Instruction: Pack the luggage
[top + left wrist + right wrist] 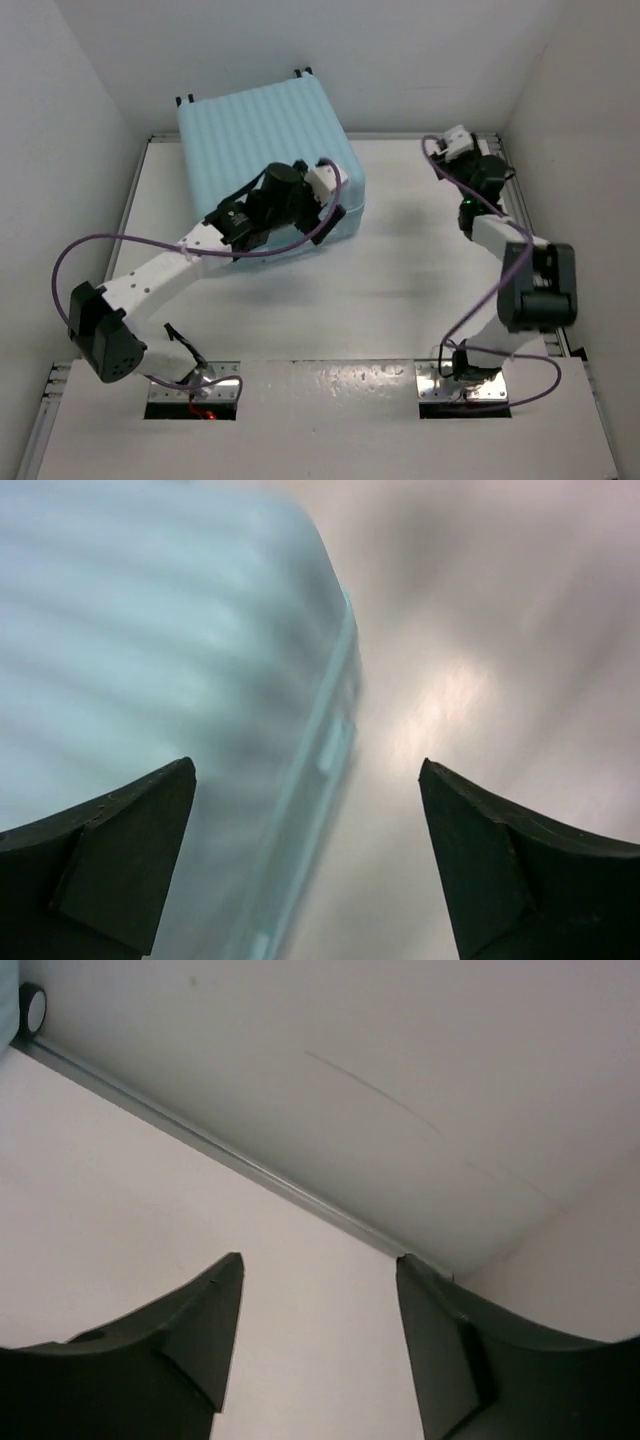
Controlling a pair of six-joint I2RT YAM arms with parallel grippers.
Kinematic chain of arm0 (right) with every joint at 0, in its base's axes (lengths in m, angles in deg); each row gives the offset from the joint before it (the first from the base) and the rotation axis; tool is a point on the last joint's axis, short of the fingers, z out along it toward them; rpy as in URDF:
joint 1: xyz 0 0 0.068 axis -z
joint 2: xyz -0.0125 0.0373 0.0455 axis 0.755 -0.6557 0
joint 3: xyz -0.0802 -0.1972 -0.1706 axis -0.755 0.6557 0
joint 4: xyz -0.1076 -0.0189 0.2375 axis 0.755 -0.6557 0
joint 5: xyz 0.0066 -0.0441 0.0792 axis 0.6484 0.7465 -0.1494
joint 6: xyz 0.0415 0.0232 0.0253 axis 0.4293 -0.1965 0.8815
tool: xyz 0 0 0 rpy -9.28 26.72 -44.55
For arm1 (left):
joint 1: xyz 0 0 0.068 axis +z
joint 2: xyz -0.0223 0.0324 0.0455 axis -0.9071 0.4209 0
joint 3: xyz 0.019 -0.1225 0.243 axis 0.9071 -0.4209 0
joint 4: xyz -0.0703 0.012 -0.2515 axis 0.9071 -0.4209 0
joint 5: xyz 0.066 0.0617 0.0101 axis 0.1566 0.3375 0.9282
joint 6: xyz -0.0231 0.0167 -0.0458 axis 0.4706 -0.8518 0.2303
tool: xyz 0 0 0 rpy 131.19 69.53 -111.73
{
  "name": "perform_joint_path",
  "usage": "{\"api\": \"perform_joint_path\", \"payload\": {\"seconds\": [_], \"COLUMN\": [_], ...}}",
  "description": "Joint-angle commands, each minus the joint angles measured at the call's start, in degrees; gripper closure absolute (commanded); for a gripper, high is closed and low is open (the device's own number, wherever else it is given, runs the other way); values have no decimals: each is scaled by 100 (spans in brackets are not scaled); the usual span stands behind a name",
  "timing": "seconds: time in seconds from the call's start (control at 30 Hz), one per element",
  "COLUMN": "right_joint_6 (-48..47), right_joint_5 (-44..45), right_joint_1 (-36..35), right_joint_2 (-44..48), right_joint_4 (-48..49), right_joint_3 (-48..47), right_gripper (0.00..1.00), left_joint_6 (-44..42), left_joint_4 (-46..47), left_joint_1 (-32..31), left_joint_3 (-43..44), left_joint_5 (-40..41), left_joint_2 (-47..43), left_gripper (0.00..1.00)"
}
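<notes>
Luggage — its edge below left end effector.

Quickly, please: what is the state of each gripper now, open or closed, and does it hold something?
Left gripper: open, holding nothing.
Right gripper: open, holding nothing.

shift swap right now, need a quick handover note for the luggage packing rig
Left gripper: open, empty, above the near right corner of the luggage.
Right gripper: open, empty, at the far right corner of the table.
Luggage: lying closed at far left, ribbed shell up, wheels toward the back wall.
Done: lid looks shut.
Left: zip not visible, so check it is fastened.
</notes>
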Motion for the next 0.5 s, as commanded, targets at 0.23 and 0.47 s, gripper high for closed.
{"api": "perform_joint_path", "payload": {"seconds": [0.23,0.47], "right_joint_6": [1931,2141], "right_joint_5": [-2023,-1778], "right_joint_1": [1226,1578], "right_joint_2": [2750,3535], "right_joint_4": [-6535,-6747], "right_joint_3": [-781,-298], "right_gripper": [15,12], "left_joint_6": [424,1057], "left_joint_4": [-1787,-1966], "left_joint_1": [1245,2644], "left_joint_3": [2158,1202], "left_joint_5": [1483,1010], "left_joint_2": [-197,-424], "left_gripper": [0,0]}}
